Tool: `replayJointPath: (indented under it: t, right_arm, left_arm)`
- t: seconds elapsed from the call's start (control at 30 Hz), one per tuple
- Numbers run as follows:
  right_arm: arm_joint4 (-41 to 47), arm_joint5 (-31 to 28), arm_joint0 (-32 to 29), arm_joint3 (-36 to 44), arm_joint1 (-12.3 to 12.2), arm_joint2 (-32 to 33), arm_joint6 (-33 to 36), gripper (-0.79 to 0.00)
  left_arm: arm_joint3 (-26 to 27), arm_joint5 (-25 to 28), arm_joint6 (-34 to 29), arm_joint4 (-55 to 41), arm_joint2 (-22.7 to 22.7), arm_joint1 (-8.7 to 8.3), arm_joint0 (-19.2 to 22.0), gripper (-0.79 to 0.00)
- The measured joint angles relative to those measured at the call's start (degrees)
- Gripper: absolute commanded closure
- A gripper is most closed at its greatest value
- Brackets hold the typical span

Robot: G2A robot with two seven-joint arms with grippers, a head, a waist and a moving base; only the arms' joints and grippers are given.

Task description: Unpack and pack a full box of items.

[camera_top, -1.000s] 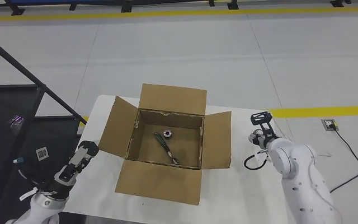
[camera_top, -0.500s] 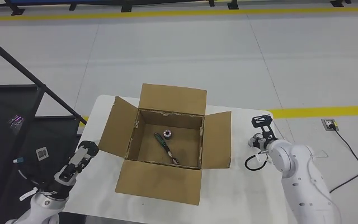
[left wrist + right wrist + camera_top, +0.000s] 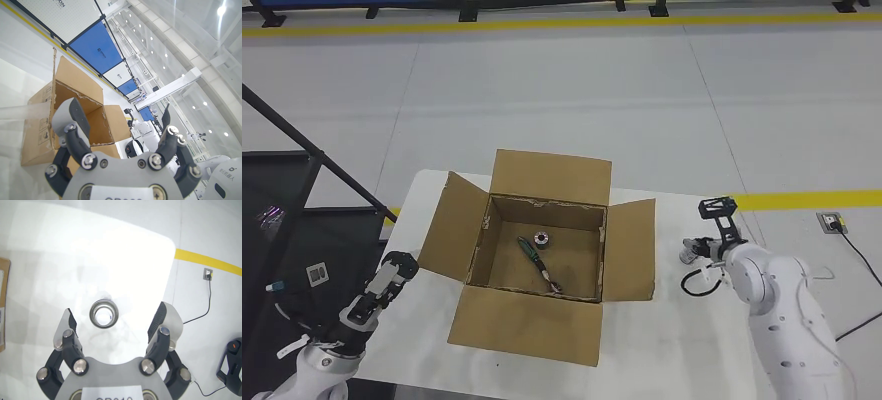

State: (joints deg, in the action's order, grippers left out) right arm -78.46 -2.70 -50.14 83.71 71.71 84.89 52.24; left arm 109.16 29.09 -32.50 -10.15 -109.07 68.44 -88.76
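An open cardboard box (image 3: 542, 320) stands mid-table with all its flaps spread. Inside lie a green-handled screwdriver (image 3: 535, 255) and a small round part (image 3: 541, 238). My right gripper (image 3: 115, 310) is open and slants down toward the table, to the right of the box (image 3: 3, 302). A small metal can stands upright on the white table between its fingers, nearer one finger and touching neither. From above, the right gripper (image 3: 697, 250) sits close to the box's right flap. My left gripper (image 3: 121, 107) is open and empty at the table's left edge (image 3: 399, 266), facing the box (image 3: 79, 106).
The white table (image 3: 672, 340) has bare room right of and in front of the box. A dark metal frame (image 3: 302, 170) stands off the left side. On the floor to the right are a wall outlet with a cable (image 3: 208, 273) and a black device (image 3: 230, 366).
My right wrist has shifted slightly to the right, away from the box. The left arm and the box's contents have not moved.
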Motion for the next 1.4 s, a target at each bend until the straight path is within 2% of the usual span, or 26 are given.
replayJointPath:
  t: [0.17,0.3,0.47,0.6,0.77,0.9,1.13,1.17,1.2,1.33,1.4]
  right_arm:
    - [-2.4,0.1,-2.7,14.6,0.2,-3.5,-0.7,-0.785]
    - [-3.0,-2.1,-2.3,24.2,0.8,-9.7,-1.2,-0.785]
    - [3.3,-7.7,2.4,23.9,2.1,-18.8,-2.4,-0.785]
    - [10.5,-11.2,10.0,14.9,4.3,-28.6,-1.4,-0.785]
    - [16.7,-10.3,19.2,-0.5,8.2,-39.5,-1.3,-0.785]
    - [19.5,-5.5,25.0,-14.3,12.2,-46.7,-4.5,-0.785]
    - [25.4,1.4,29.8,-33.2,19.1,-53.3,-13.3,-0.785]
    - [25.9,2.0,30.3,-35.1,19.9,-53.7,-14.7,-0.671]
    - [26.6,2.5,30.9,-37.4,20.9,-54.2,-16.4,-0.643]
    - [28.7,2.8,32.7,-44.3,23.9,-55.2,-19.6,-0.591]
    - [29.5,3.1,33.6,-47.6,25.4,-55.7,-20.4,-0.594]
  left_arm:
    - [0.6,-0.1,0.5,-0.1,0.3,-0.01,-0.6,-0.785]
    - [-0.1,-0.9,3.1,-0.7,-0.3,0.05,-1.6,-0.785]
    - [-1.0,-0.5,4.9,-2.1,-1.2,0.1,-3.0,-0.785]
    - [-1.2,-0.3,5.6,-2.0,-1.4,0.13,-3.9,-0.785]
    - [-1.2,-0.3,5.6,-2.0,-1.4,0.13,-3.9,-0.785]
    - [-1.2,-0.3,5.6,-2.0,-1.4,0.13,-3.9,-0.785]
    - [-1.2,-0.3,5.6,-2.0,-1.4,0.13,-3.9,-0.785]
    - [-1.2,-0.3,5.6,-2.0,-1.4,0.13,-3.9,-0.785]
    - [-1.2,-0.3,5.6,-2.0,-1.4,0.13,-3.9,-0.785]
    - [-1.2,-0.3,5.6,-2.0,-1.4,0.13,-3.9,-0.785]
    - [-1.2,-0.3,5.6,-2.0,-1.4,0.13,-3.9,-0.785]
